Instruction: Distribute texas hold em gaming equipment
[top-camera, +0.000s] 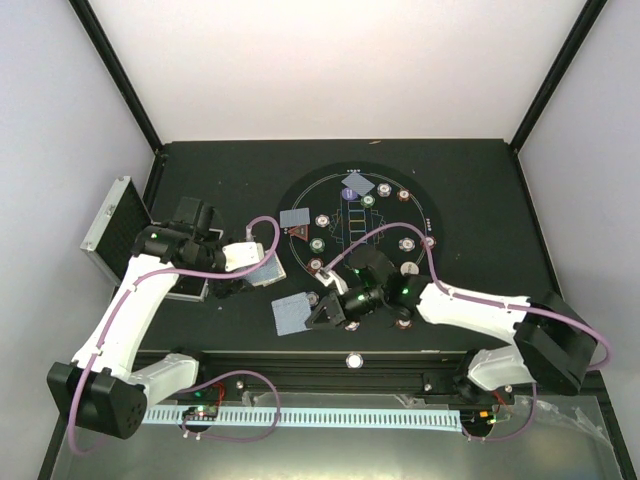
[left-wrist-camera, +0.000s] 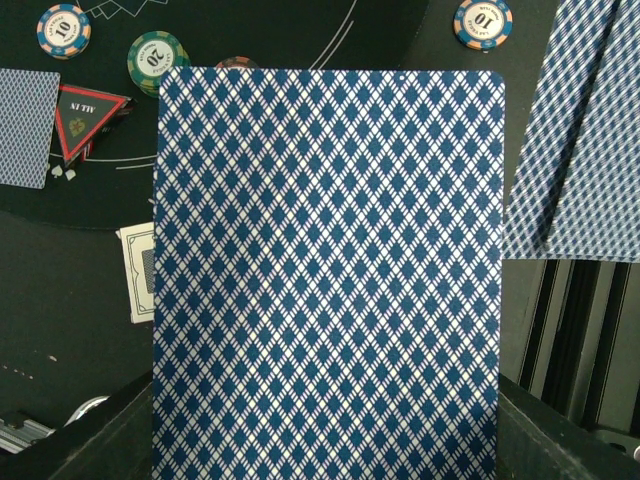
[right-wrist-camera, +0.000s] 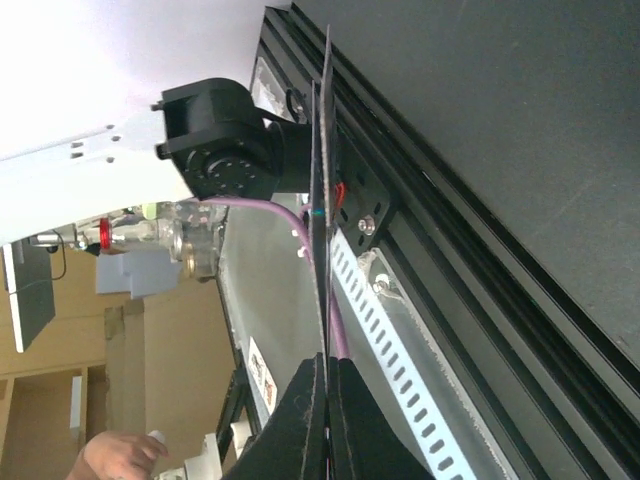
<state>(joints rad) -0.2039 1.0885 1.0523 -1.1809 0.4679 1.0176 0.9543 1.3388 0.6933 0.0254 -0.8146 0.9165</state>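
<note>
Overhead, the black bench (top-camera: 480, 200) carries a silver case (top-camera: 108, 225) at its left edge; the right fingers (right-wrist-camera: 297, 430) pinch two playing cards (right-wrist-camera: 325, 180) edge-on above the near rail, the left fingers (left-wrist-camera: 80, 440) seemingly clamp a deck of cards by its sides, with striped chips (left-wrist-camera: 157, 62) and a red triangle marker (left-wrist-camera: 85, 118) lying on the bench beyond

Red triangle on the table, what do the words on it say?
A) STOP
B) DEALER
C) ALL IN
C: in the left wrist view the red triangle marker, lying near the green chip, has ALL IN printed on it.
</note>
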